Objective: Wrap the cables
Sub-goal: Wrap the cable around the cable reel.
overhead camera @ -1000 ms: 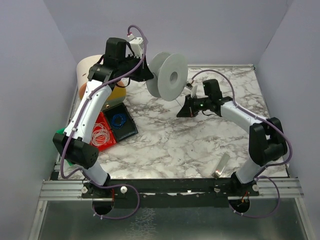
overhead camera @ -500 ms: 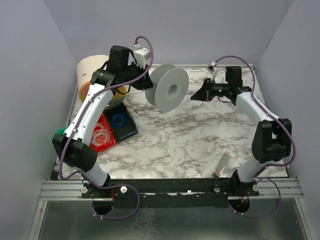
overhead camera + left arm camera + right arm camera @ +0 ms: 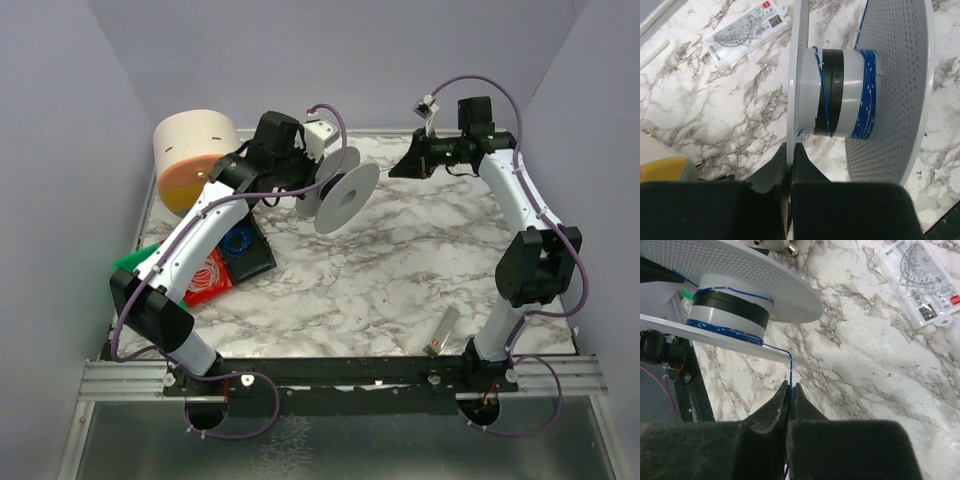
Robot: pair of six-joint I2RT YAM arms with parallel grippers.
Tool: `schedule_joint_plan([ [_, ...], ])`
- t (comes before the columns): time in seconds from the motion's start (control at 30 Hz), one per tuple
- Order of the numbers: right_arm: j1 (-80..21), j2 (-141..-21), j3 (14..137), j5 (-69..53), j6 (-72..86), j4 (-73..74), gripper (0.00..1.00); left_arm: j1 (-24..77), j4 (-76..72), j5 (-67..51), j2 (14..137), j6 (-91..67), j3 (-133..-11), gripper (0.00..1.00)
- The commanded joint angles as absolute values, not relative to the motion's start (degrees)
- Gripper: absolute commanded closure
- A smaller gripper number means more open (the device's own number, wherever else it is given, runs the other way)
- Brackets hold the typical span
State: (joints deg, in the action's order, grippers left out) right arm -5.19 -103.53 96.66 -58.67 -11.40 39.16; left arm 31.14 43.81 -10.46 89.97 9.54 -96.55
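Partly wound thin blue cable (image 3: 790,369): right pincer (image 3: 790,388) pinches it, left pincer (image 3: 789,148) clamps spool (image 3: 850,92).

The top view looks down from above and behind the arm bases, taking in the whole marble bench (image 3: 400,280). The left wrist view sits close behind the left tool (image 3: 790,149), the right wrist view behind the right tool (image 3: 790,387) — all three share the grey spool (image 3: 340,190) and the bench beneath.

Plastic on a marble look
That round grey plastic spool (image 3: 895,75) looks matt, perforated; marble-pattern tabletop (image 3: 730,110) smooth, slightly glossy; thin blue wire (image 3: 867,95) plastic-coated.
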Motion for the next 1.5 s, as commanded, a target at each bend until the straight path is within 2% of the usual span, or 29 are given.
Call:
schedule_joint_plan([
  [0.0, -4.8, -105.3, 104.4, -54.5, -20.9, 52.1, 0.99, 33.2, 41.1, 1.4, 88.7, 11.6, -95.8, 1.00],
  [0.27, -5.5, -106.9, 109.3, -54.7, -21.7, 55.3, 0.99, 36.7, 38.7, 9.5, 90.8, 11.0, -94.7, 1.00],
  [0.5, -7.7, -107.2, 111.3, -50.0, -21.0, 54.3, 0.99, 39.9, 36.8, 17.5, 93.2, 10.0, -94.9, 1.00],
  [0.77, -12.0, -105.0, 110.6, -45.3, -12.4, 48.4, 0.99, 41.0, 35.8, 19.2, 97.0, 3.4, -96.3, 1.00],
  [1.13, -16.6, -101.4, 106.6, -42.3, -3.1, 42.5, 0.99, 42.1, 34.6, 26.6, 101.2, -2.6, -98.0, 1.00],
  [1.23, -17.9, -100.1, 102.0, -41.6, 0.6, 38.2, 0.99, 42.0, 34.5, 26.7, 101.6, -4.3, -98.9, 1.00],
  [1.47, -19.9, -99.0, 94.6, -47.0, 10.9, 27.7, 1.00, 42.0, 34.5, 26.9, 102.9, -7.5, -100.1, 1.00],
])
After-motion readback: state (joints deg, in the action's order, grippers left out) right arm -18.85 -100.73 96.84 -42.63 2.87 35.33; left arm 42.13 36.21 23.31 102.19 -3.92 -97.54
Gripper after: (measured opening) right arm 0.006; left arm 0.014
